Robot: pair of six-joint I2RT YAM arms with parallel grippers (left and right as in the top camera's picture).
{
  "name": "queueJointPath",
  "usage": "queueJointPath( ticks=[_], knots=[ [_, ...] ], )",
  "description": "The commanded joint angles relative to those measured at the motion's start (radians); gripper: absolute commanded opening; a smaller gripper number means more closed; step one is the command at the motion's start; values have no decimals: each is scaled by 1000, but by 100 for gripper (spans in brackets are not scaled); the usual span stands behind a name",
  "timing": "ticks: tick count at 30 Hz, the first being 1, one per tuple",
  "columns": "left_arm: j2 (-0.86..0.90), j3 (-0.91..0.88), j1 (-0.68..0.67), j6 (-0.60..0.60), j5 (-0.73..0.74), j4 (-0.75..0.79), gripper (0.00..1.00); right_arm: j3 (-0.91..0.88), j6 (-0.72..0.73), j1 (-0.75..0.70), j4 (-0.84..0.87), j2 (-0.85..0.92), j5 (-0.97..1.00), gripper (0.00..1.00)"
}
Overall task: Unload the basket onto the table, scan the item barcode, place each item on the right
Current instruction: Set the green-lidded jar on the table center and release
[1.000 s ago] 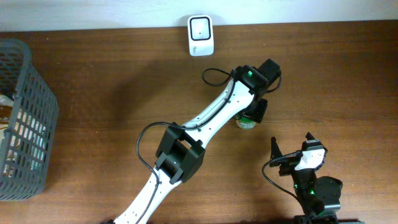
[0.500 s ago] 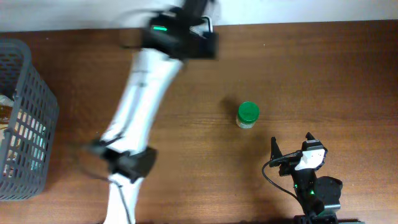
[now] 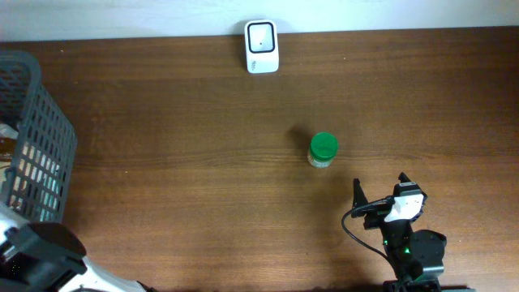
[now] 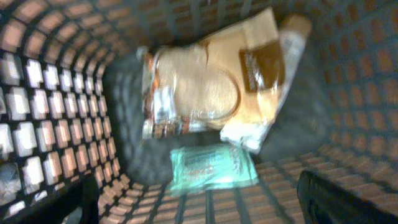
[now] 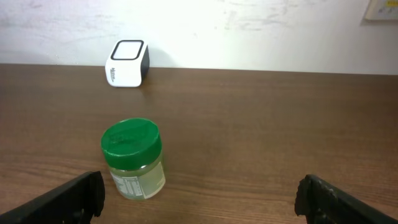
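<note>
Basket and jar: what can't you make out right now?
Left wrist: tan packet and teal packet in the basket are motion-blurred, print unreadable.
Overhead: basket cut off by the left edge.
Right wrist: green-lidded jar label too small; no barcode readable.

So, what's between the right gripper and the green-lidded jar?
Nothing, just bare wooden table between the right gripper and the green-lidded jar, clearest in the right wrist view.

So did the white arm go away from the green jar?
Yes. The left arm swung left, away from the green-lidded jar, over to the grey basket on the left side.
</note>
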Motion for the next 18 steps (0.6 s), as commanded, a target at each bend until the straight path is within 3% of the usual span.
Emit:
queueJointPath(
  ticks=[1, 4, 7, 11, 13, 18],
  knots=[
    [-1, -261, 3, 166, -35, 155, 100, -3, 3, 5, -5, -5, 2, 98],
    [-1, -521, 3, 320, -63, 390, 99, -3, 3, 5, -5, -5, 2, 98],
    [-1, -650, 27, 346, -163, 491, 99, -3, 3, 5, -5, -5, 2, 98],
    [-1, -699, 77, 517, -157, 550, 99, -3, 3, 5, -5, -5, 2, 98],
    [-1, -700, 79, 682, -86, 595, 99, -3, 3, 5, -5, -5, 2, 98],
    [-1, -695, 79, 697, -48, 695, 99, -3, 3, 5, -5, -5, 2, 98]
  ],
)
